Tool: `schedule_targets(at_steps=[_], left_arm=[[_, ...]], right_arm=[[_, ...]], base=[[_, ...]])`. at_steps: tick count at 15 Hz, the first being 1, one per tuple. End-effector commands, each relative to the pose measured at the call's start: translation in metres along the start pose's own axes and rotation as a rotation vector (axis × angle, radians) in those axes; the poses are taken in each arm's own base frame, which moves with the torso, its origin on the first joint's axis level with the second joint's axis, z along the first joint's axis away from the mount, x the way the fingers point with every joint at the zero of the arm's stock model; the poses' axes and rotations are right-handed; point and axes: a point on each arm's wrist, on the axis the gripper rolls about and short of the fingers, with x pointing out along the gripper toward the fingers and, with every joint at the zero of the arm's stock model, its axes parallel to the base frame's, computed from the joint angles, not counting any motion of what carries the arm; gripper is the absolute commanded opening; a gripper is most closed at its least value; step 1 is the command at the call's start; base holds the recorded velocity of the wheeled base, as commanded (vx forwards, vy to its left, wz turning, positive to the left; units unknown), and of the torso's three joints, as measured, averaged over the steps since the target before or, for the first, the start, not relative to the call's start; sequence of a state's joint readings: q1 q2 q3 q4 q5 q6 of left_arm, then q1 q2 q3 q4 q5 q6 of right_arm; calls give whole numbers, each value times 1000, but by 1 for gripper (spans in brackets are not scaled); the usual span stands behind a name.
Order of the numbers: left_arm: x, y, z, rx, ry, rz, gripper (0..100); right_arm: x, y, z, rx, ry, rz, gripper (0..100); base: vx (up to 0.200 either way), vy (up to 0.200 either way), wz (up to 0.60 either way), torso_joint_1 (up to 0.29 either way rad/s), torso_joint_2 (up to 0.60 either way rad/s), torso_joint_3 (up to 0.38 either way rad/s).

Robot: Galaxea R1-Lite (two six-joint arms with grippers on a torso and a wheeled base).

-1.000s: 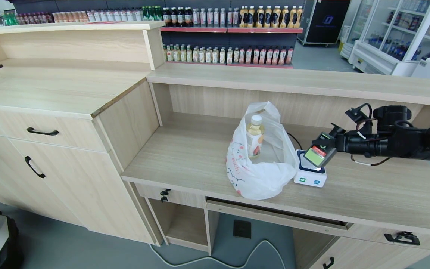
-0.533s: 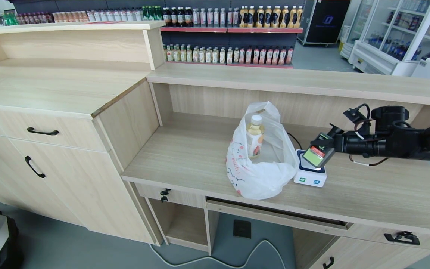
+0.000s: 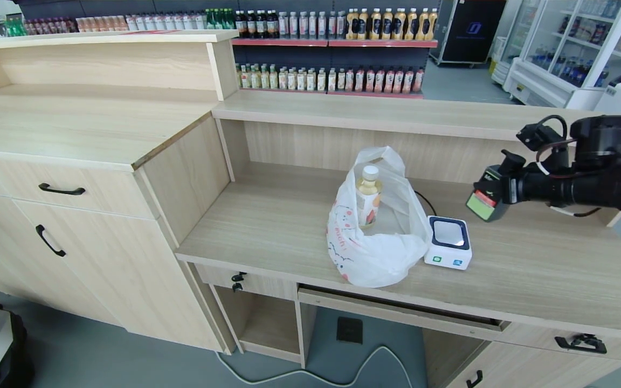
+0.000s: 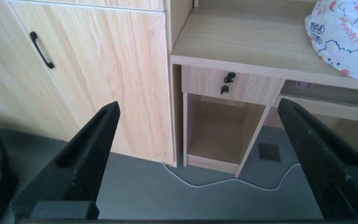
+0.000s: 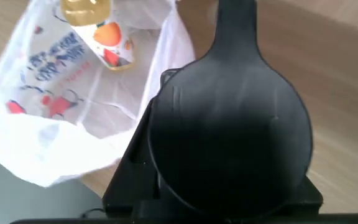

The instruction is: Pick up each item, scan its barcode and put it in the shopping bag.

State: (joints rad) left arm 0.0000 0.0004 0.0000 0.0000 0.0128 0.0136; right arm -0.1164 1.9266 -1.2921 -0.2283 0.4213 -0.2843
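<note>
Packet (image 3: 482, 205), gripped by the right end effector (image 3: 491, 191) above the bench (image 3: 531, 280), right of the scanner (image 3: 449, 242) and apart from the bag (image 3: 380, 258), could snag the bag's limp rim or knock the bottle (image 3: 368, 199) if released off-centre.

This is a shop, a small convenience store. Behind the pale wooden checkout counter (image 3: 289, 226) run shelves (image 3: 332, 43) lined with rows of bottled drinks (image 3: 321, 80), and glass-fronted refrigerators (image 3: 558, 48) stand beyond its far right end. On the counter a barcode scanner (image 3: 449, 242) sits just beside a printed plastic shopping bag (image 3: 364, 258).
</note>
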Motion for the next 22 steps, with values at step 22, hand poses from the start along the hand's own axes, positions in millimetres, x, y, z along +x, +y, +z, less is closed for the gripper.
schedule_targets(at_steps=[22], left_arm=[[0, 0, 0, 0, 0, 1, 100]], right_arm=[[24, 20, -48, -318, -19, 395, 0]], base=[[0, 0, 136, 0, 1, 1]])
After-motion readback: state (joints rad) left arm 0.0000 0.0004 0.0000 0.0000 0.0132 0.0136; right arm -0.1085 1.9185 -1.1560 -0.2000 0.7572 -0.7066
